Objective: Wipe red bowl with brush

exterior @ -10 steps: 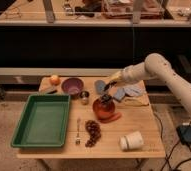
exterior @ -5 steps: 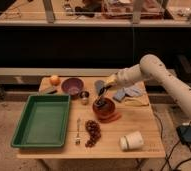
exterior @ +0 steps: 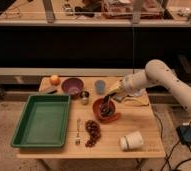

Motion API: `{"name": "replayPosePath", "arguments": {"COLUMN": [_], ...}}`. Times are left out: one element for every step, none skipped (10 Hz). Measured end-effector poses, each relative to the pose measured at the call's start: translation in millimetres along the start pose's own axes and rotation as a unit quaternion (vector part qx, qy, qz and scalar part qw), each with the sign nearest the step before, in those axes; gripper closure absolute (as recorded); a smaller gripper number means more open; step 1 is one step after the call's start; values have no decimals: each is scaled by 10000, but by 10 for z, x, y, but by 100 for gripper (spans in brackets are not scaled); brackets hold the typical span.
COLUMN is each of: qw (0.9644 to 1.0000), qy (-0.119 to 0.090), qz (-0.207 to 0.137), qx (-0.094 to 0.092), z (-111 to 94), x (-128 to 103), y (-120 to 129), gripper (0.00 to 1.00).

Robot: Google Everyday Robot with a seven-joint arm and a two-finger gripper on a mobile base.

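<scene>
Gripper point(exterior: 109, 100), clamped on the brush point(exterior: 107, 107), dips into the red bowl point(exterior: 112, 118) near ctr of table point(exterior: 139, 122), bristle end down inside bowl. Metal cup point(exterior: 84, 96) just beside bowl; purple bowl point(exterior: 72, 86), green tray point(exterior: 41, 122) farther off.

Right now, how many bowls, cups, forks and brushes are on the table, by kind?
Bowls: 2 (red bowl, purple bowl)
Cups: 3 (blue cup, metal cup, white cup)
Forks: 1 (fork)
Brushes: 1 (brush, in the red bowl)
Total: 7
End effector: above the red bowl.
</scene>
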Motion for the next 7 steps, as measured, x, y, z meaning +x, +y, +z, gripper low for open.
{"name": "replayPosePath", "arguments": {"qw": [10000,9998,9997,9996,9995,9996,9996], "qy": [83,176,222,281,291,279,265], "qz": [13,23,29,18,-6,-32,-48], "qx": [-31,-65,-77,-90,-91,-78,-55], "z": [-17,-30,-19,31,96,179,256], "x": [94,238,350,551,650,707,732], "y": [22,49,55,41,22,-21,-54], "gripper": [90,90,90,90,90,90,90]}}
